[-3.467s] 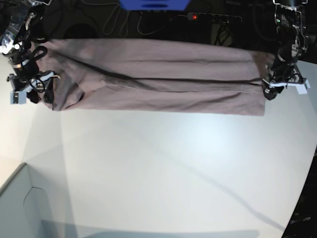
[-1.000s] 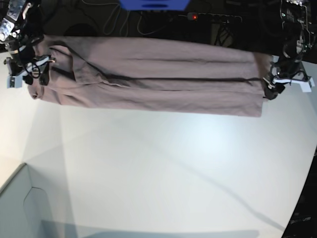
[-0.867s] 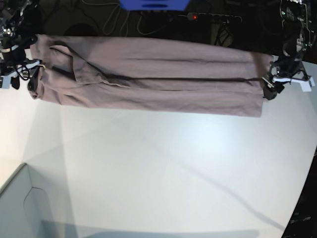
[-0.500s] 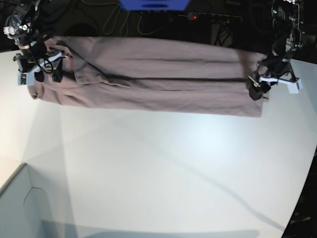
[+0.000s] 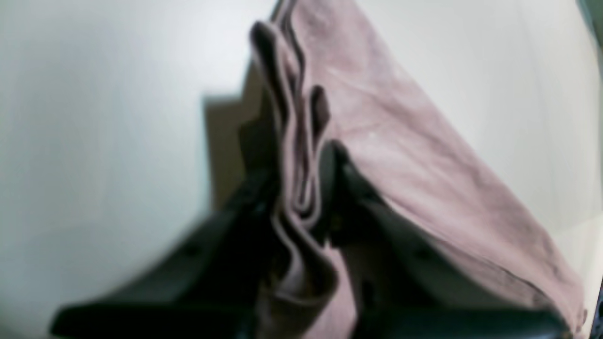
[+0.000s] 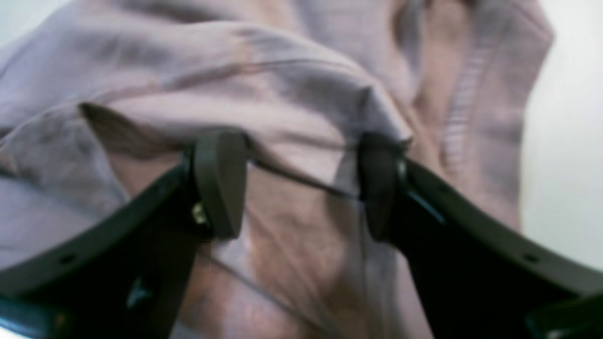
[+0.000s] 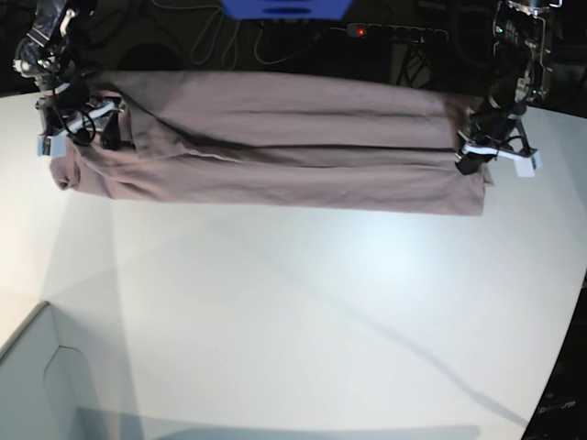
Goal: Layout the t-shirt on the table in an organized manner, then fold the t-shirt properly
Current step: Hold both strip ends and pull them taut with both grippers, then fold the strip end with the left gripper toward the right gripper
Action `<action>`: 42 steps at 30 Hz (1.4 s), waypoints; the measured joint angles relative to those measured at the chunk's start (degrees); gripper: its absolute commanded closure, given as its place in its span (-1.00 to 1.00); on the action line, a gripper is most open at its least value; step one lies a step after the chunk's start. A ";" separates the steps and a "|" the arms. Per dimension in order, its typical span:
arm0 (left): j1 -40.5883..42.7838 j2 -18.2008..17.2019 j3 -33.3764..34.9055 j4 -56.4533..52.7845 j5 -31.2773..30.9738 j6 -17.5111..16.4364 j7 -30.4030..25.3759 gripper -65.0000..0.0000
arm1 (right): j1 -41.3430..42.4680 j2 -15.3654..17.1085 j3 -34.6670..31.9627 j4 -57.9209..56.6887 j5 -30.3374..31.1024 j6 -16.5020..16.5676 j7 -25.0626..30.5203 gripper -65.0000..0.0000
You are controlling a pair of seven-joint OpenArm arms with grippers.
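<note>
While my left claw (image 5: 301, 188) was clenched on a bunched, layered edge of the t-shirt (image 7: 275, 147), my right claw (image 6: 301, 183) stood spread wide, its pads (image 6: 221, 183) pressed against loose folds at the other end without pinching them. The dusty mauve shirt lay as a long creased band along the far side of the white table (image 7: 321, 312), between my two claws.

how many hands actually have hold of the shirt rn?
1. The left hand is shut on the t-shirt, pinching a bunch of folded layers at its edge. The right hand sits open over the fabric at the other end, gripping nothing.
</note>
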 measured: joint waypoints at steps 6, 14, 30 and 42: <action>0.04 0.63 -5.11 -0.17 0.20 -0.17 1.95 1.00 | 1.38 1.53 -3.61 -1.66 0.33 -0.04 0.85 -0.17; 0.22 0.35 -6.43 5.84 0.35 0.98 1.51 1.00 | 2.99 1.29 -9.53 -1.68 0.20 -0.09 0.63 -0.17; 3.28 6.38 4.37 24.96 5.55 1.36 1.14 1.00 | 3.50 1.27 -13.53 -0.55 -0.31 -0.04 -0.52 -0.17; 1.03 15.58 18.14 24.33 24.48 1.44 1.16 1.00 | 1.16 1.07 -13.53 8.04 -1.51 0.07 -2.86 -0.17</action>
